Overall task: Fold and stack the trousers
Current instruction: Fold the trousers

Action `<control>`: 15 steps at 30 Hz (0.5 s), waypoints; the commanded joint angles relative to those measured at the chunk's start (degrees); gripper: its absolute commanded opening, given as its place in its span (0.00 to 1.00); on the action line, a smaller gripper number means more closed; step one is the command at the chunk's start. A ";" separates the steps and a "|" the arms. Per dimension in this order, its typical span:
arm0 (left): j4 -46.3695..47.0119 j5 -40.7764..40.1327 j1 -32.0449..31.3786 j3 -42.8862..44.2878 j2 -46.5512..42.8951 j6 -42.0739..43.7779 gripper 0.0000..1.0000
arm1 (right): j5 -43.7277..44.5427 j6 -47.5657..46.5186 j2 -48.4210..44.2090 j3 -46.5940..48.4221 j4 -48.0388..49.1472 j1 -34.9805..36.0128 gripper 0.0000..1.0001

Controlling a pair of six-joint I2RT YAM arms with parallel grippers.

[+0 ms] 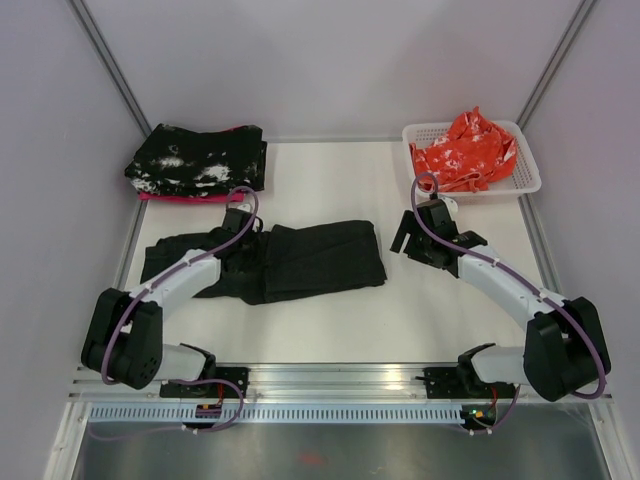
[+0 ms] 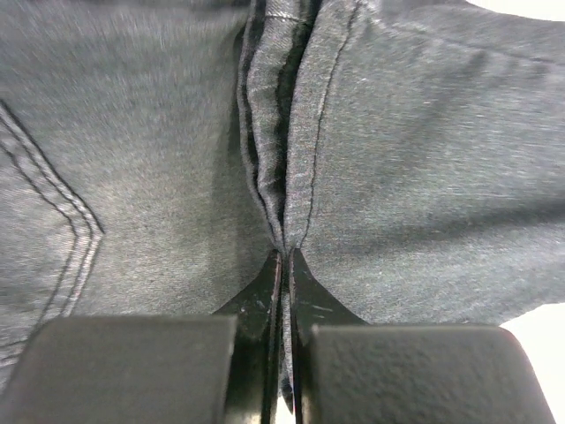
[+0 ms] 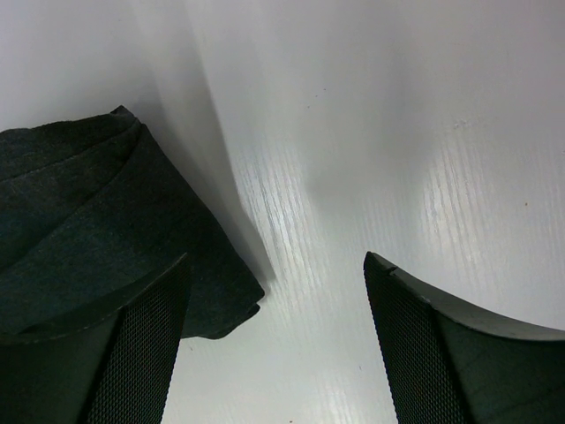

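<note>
Left jaws: closed tight, pinching a raised ridge of the trousers (image 2: 424,177) near their middle.
Right jaws: spread wide, holding nothing, over bare surface (image 1: 440,320) just beside the trousers' right end.
Trousers: lying left to right across the middle of the surface, partly doubled over.
Far left corner: folded speckled black cloth (image 1: 195,160).
Far right corner: white basket (image 1: 528,178) containing orange-red cloth (image 1: 465,148).

Trousers (image 1: 320,260) on table (image 1: 400,310) centre; folded stack (image 1: 195,160) behind left, basket (image 1: 528,182) with cloth (image 1: 465,150) behind right.

Robot lab: white-walled enclosure (image 1: 330,60), aluminium rail (image 1: 340,378)
</note>
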 commanded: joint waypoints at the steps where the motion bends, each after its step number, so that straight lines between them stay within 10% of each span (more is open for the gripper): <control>1: 0.24 -2.98 0.47 3.33 -2.86 3.66 0.02 | -0.92 0.88 0.43 0.17 1.33 0.06 0.85; 15: 0.50 6.85 6.10 3.43 -0.58 6.66 0.06 | -2.24 0.97 0.95 0.35 1.86 0.06 0.85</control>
